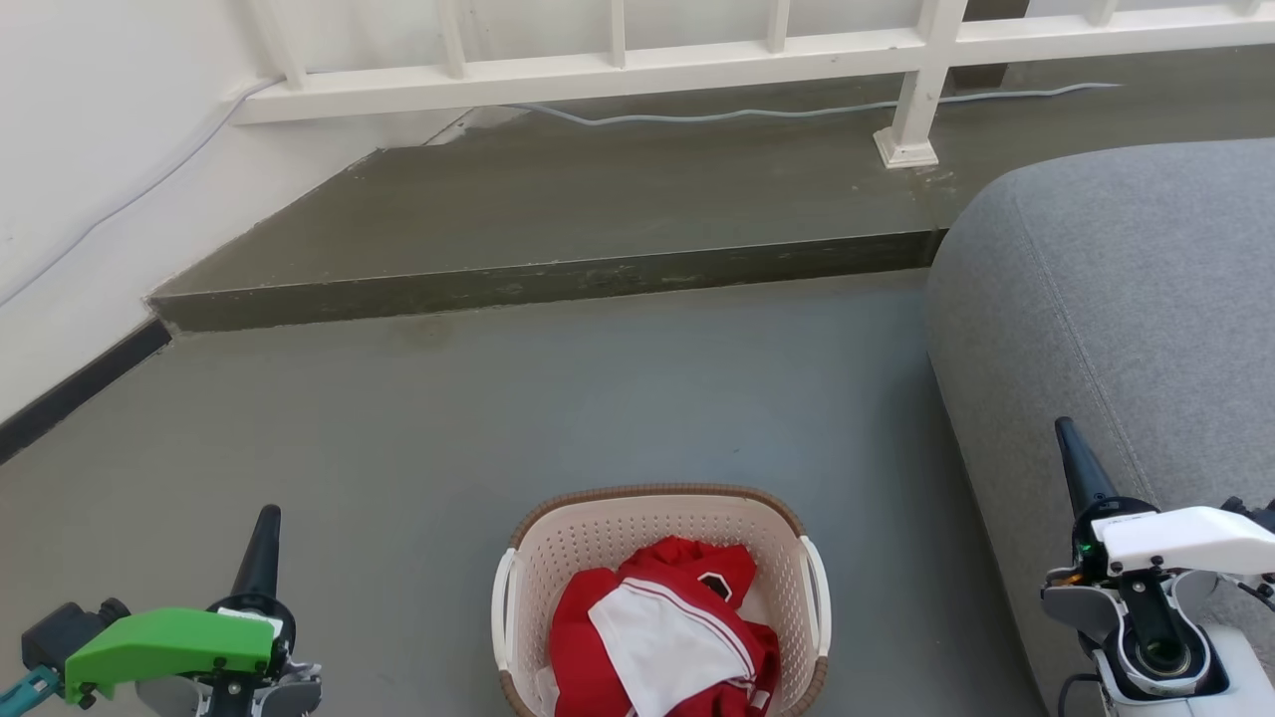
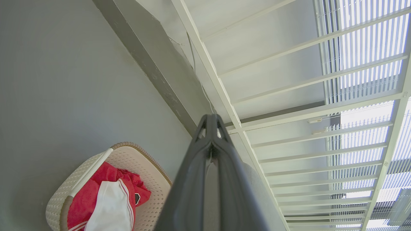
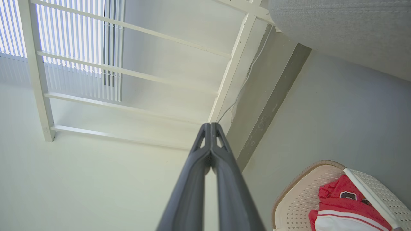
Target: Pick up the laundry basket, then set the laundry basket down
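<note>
The laundry basket (image 1: 598, 543) stands on the grey floor at the bottom centre of the head view, cream and perforated with a brown rim and white side handles, holding red and white clothing. It also shows at the lower left of the left wrist view, laundry basket (image 2: 151, 179), and the lower right of the right wrist view, laundry basket (image 3: 298, 199). My left gripper (image 1: 267, 528) (image 2: 211, 118) is to the basket's left, shut and empty. My right gripper (image 1: 1068, 438) (image 3: 211, 126) is to its right, beside the sofa, shut and empty. Both are well apart from the basket.
A grey sofa (image 1: 1126, 329) fills the right side, close to my right arm. A raised grey step (image 1: 558, 284) crosses ahead, with a white railing (image 1: 916, 90) and a cable behind it. A white wall (image 1: 90, 179) runs along the left.
</note>
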Controlling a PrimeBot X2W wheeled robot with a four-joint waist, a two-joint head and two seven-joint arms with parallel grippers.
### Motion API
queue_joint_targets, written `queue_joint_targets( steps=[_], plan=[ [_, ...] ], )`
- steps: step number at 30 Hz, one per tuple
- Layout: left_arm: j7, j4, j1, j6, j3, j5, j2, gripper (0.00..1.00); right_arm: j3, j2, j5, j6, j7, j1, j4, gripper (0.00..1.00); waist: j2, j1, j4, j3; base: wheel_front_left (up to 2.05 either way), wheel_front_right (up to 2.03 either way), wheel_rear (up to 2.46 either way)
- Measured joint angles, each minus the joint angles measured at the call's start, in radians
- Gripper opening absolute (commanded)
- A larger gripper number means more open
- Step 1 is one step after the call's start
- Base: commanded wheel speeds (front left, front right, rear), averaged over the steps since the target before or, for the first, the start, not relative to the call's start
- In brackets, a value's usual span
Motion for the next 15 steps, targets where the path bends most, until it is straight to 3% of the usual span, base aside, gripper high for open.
queue_joint_targets(
  steps=[15],
  plan=[
    [0.053, 0.003, -0.014, -0.008, 0.028, -0.173, -0.001, 0.0, -0.055, 0.014, 0.183, 0.018, 0.051, -0.001, -0.007, 0.0, 0.0, 0.0, 0.009, -0.003, 0.0, 0.0, 0.0]
  ],
)
